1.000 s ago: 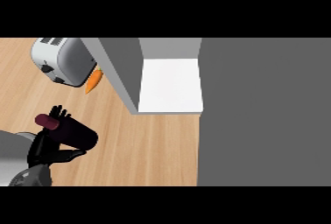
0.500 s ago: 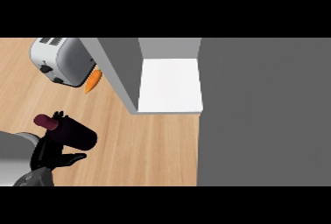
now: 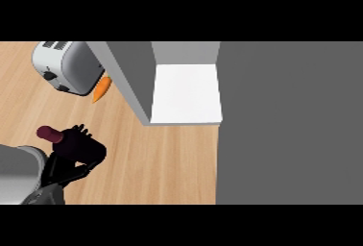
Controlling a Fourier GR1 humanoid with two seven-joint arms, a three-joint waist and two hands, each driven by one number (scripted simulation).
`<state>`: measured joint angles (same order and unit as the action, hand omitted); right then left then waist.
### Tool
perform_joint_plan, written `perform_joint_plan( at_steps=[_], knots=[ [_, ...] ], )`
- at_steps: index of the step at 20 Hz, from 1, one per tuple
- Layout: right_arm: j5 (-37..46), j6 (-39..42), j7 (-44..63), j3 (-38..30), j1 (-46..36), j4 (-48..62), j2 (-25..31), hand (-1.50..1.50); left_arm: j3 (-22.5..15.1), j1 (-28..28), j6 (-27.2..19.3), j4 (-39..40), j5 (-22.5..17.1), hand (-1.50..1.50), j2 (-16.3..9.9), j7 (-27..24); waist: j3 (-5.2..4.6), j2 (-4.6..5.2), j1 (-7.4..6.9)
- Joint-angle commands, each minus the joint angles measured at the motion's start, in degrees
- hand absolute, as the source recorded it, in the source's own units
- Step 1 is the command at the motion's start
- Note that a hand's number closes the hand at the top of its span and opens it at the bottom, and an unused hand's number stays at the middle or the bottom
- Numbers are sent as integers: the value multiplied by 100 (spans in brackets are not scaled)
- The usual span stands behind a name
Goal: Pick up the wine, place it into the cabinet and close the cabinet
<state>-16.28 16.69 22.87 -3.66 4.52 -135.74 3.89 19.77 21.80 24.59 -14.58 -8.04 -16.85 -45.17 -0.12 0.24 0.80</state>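
Observation:
The wine bottle [image 3: 83,146] is dark with a maroon cap [image 3: 48,133]. It lies tilted over the wooden counter at the lower left, cap pointing left. My left hand [image 3: 65,169] is curled round its body from below, fingers showing over the top. The open cabinet stands up and to the right of it; its white shelf [image 3: 186,93] is bare, and its grey door [image 3: 129,79] swings out on the right. My right hand is out of view.
A silver toaster [image 3: 66,66] stands at the upper left with an orange carrot [image 3: 101,90] beside it. A broad grey cabinet door [image 3: 287,125] fills the right side. A light grey shape [image 3: 18,174] sits at the lower left edge.
The bottle's cap has sunk slightly and my left hand has shifted a little under it. Nothing else has moved.

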Motion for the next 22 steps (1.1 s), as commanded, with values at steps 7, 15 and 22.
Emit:
perform_joint_plan(
  at_steps=[7, 15, 22],
  knots=[
    [47, 190, -325, -6, 109, 229, -58, -150, -71, 38, 730, 380, 103, 150, -215, -500, -7, 23, 47],
    [-4, -110, 238, -29, -51, -219, 24, -150, -463, -751, -42, -131, 369, 150, 752, -1387, 2, -21, -51],
    [88, -29, 27, -98, 64, -62, -3, -150, -697, -1764, -182, -1103, 258, 150, 1211, -1448, 16, -48, -129]
  ],
)
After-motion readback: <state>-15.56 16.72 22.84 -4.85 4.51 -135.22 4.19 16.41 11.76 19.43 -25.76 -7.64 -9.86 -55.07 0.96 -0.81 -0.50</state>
